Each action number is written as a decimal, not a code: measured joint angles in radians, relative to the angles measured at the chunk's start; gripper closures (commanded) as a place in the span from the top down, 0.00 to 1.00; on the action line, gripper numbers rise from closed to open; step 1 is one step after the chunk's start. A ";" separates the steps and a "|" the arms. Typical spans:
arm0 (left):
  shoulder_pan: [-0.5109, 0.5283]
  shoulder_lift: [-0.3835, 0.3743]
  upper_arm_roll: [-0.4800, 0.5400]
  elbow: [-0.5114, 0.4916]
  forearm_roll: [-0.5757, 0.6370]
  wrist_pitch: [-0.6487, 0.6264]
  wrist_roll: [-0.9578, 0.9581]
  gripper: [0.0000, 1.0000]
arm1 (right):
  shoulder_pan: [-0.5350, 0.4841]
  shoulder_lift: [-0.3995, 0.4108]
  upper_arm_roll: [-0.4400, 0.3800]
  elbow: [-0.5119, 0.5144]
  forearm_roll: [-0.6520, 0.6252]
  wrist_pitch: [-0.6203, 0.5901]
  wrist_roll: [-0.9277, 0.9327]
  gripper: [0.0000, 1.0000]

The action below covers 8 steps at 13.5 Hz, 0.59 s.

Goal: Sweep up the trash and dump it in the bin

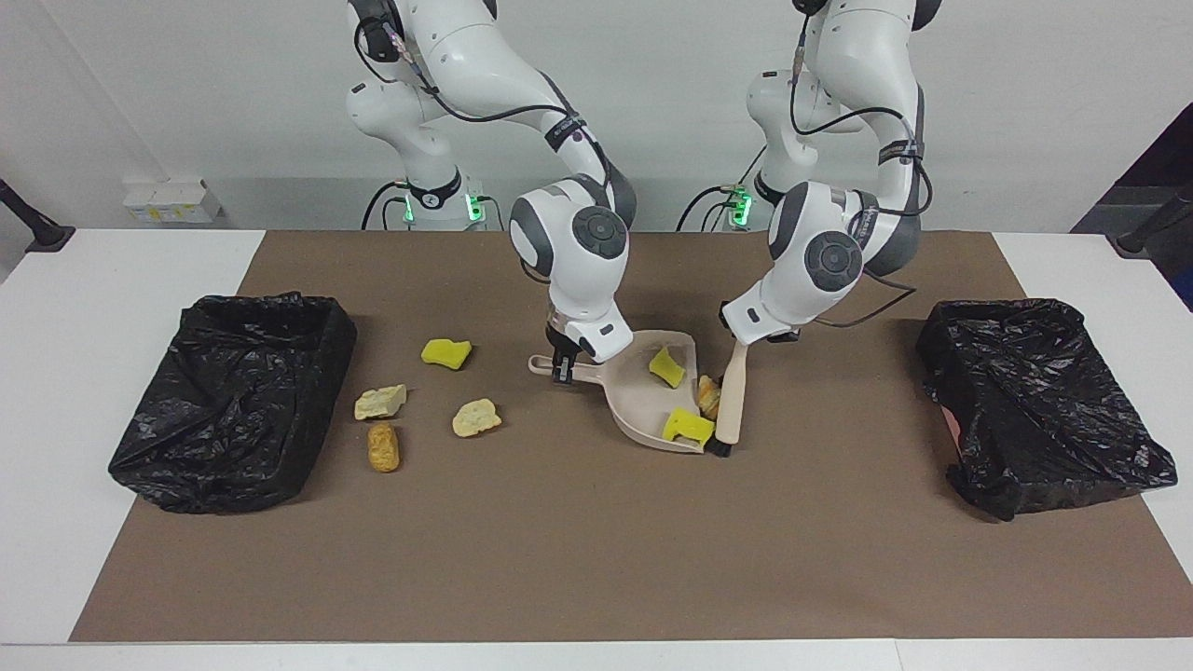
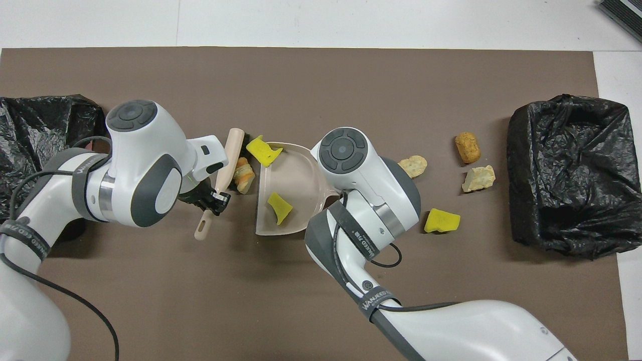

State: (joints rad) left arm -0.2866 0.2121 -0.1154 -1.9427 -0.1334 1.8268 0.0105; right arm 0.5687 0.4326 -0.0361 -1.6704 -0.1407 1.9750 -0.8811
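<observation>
On the brown mat (image 1: 559, 559) we see arms banded "WANJEED": our right gripper (image 1: 562, 369) clamps the dustpan (image 1: 643, 410) holding two yellow scraps (image 1: 666, 367), our left gripper (image 1: 746, 337) grips the brush (image 1: 729, 403) against a bread piece (image 1: 709, 396); four scraps (image 1: 475, 417) lie near the right arm's bin (image 1: 233, 391).

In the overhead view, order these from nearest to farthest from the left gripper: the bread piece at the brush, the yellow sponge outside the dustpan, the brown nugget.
From the left gripper, shut on the brush:
1. Bread piece, beside the brush head, at the dustpan mouth.
2. Yellow sponge, toward the right arm's end.
3. Brown nugget, near the bin at the right arm's end.
</observation>
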 measured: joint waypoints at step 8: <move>-0.106 -0.041 0.006 0.001 -0.116 -0.052 -0.149 0.00 | -0.002 -0.012 -0.001 -0.028 0.000 0.026 0.000 0.00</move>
State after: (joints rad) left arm -0.3928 0.1714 -0.1098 -1.9414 -0.2491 1.7743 -0.1380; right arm 0.5667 0.4202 -0.0374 -1.6986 -0.1406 2.0011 -0.8811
